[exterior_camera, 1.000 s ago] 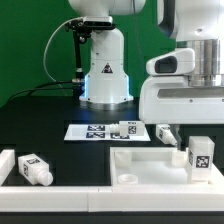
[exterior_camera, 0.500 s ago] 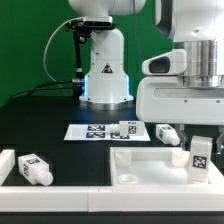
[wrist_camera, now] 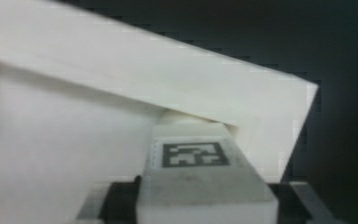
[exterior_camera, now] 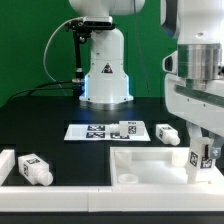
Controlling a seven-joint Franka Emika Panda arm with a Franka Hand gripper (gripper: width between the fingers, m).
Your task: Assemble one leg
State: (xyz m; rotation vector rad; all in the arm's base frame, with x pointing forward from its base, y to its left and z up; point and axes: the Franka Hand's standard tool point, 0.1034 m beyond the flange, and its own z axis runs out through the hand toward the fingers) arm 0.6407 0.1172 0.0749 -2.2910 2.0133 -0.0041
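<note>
Black tabletop filled the scene, with a green backdrop behind the arm's white base. Near the front edge lay the large white panel, and the gripper stood over its corner at the exterior view's right. Its fingers were pinched on a leg, tag facing the wrist camera, held upright at that corner; whether the leg had entered the hole could not be told. Doing this step well probably meant keeping the leg vertical, centring it over the hole, and pressing down gently while turning. Other legs lay well apart; the marker board sat behind.
</note>
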